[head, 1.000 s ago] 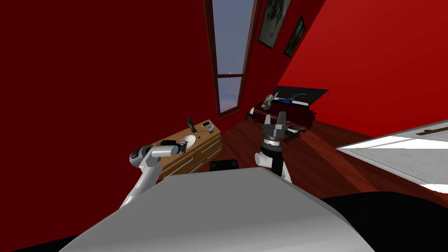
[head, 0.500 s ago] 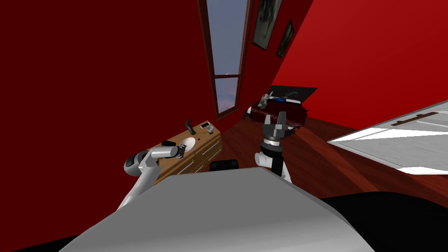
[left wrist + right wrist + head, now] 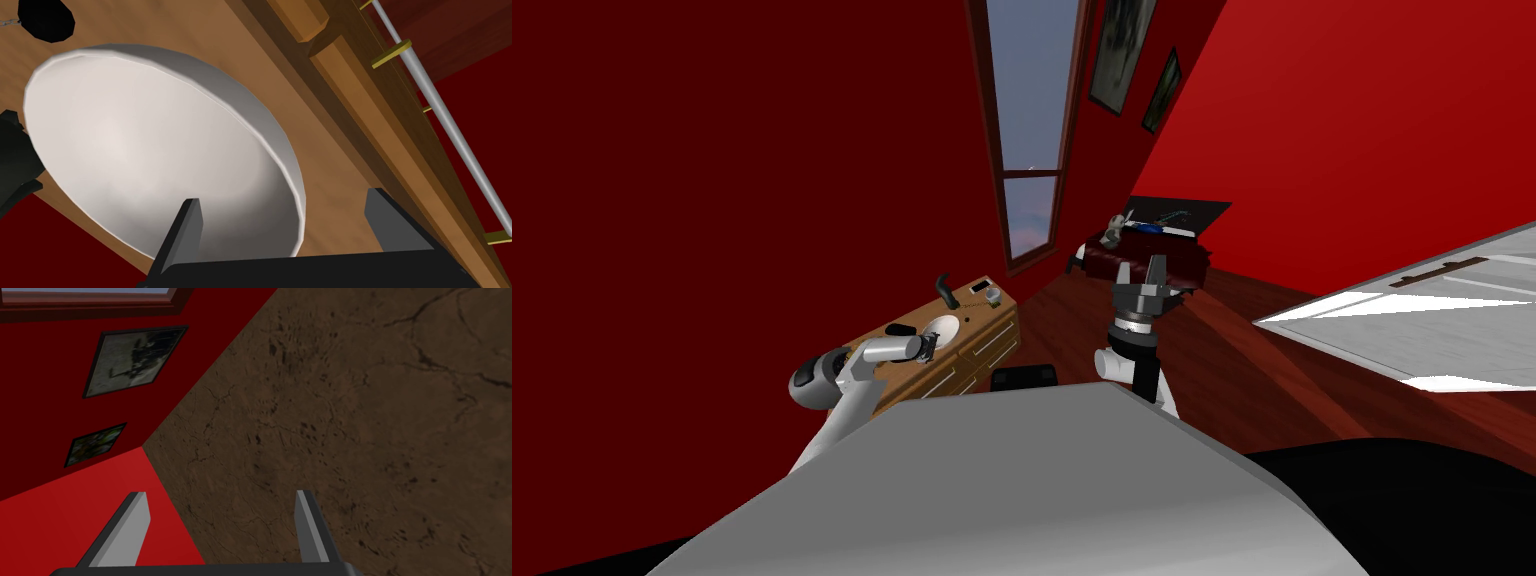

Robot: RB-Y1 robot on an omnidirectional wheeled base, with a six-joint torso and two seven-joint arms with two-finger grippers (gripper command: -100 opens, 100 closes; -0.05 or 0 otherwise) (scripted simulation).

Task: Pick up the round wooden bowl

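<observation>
A round, shallow bowl (image 3: 150,155), drawn white, lies on the brown wooden dresser top (image 3: 300,115); the head view shows the same bowl (image 3: 944,326) on the dresser (image 3: 982,340). My left gripper (image 3: 282,220) is open and close over the bowl's near rim, one finger (image 3: 187,225) above the bowl's inside and the other (image 3: 385,220) outside it over the wood. From the head, the left gripper (image 3: 928,346) sits at the bowl's near edge. My right gripper (image 3: 1153,272) is raised in front of my chest, open, with nothing between its fingers (image 3: 130,528).
On the dresser beyond the bowl are a black curved object (image 3: 947,290), a small dark flat thing (image 3: 899,329) and small items near the far end (image 3: 987,292). Drawer rails (image 3: 440,120) run along its front. A dark red sofa (image 3: 1142,262) stands across the wood floor.
The head camera has swung, shifting the whole picture slightly. My left elbow has dropped and moved outward, with the gripper staying at the bowl's near edge. The right arm is unchanged.
</observation>
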